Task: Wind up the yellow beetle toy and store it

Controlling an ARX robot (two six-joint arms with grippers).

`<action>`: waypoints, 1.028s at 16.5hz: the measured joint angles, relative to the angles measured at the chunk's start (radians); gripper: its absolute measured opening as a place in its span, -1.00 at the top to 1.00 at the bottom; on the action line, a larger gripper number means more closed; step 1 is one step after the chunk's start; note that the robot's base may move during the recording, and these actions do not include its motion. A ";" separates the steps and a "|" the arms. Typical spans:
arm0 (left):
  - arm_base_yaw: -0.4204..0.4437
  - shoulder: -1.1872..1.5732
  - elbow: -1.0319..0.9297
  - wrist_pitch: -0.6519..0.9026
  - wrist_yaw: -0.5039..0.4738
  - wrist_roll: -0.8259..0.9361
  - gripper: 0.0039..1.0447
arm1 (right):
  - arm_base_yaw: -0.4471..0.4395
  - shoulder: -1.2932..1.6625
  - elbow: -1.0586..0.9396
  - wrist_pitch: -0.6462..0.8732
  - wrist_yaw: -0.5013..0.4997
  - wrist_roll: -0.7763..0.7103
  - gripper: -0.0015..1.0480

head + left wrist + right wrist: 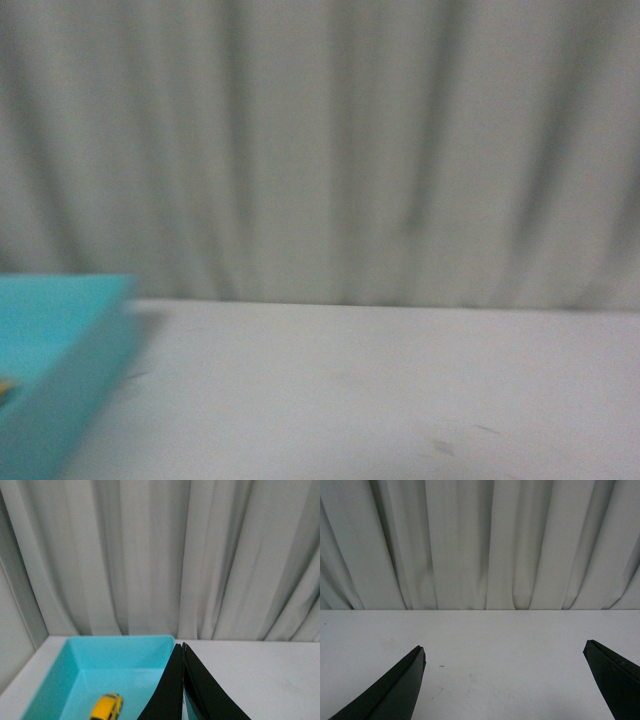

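Observation:
The yellow beetle toy lies on the floor of a turquoise bin in the left wrist view, loose and untouched. My left gripper is shut, its black fingers pressed together with nothing between them, just beside the bin's right wall. In the front view only a corner of the bin shows at the lower left, with a small yellow-orange speck at its edge; neither arm appears there. My right gripper is open wide above bare white tabletop, holding nothing.
A white table runs back to a pleated grey-white curtain that closes off the far side. The bin stands at the table's left end. The front view is blurred.

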State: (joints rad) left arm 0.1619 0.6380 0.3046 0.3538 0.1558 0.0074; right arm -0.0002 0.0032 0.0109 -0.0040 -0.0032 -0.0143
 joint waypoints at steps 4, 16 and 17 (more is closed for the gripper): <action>-0.065 -0.103 -0.123 0.003 -0.061 -0.003 0.97 | 0.000 0.000 0.000 0.000 0.003 0.000 -0.87; -0.161 -0.380 -0.269 -0.124 -0.156 -0.004 0.97 | 0.000 0.000 0.000 0.000 0.003 0.000 -0.87; -0.161 -0.405 -0.295 -0.127 -0.156 -0.004 0.97 | 0.000 0.000 0.000 0.000 0.003 0.000 -0.87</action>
State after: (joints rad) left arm 0.0006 0.2333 0.0093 0.2272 -0.0006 0.0036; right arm -0.0002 0.0032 0.0109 -0.0040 0.0002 -0.0143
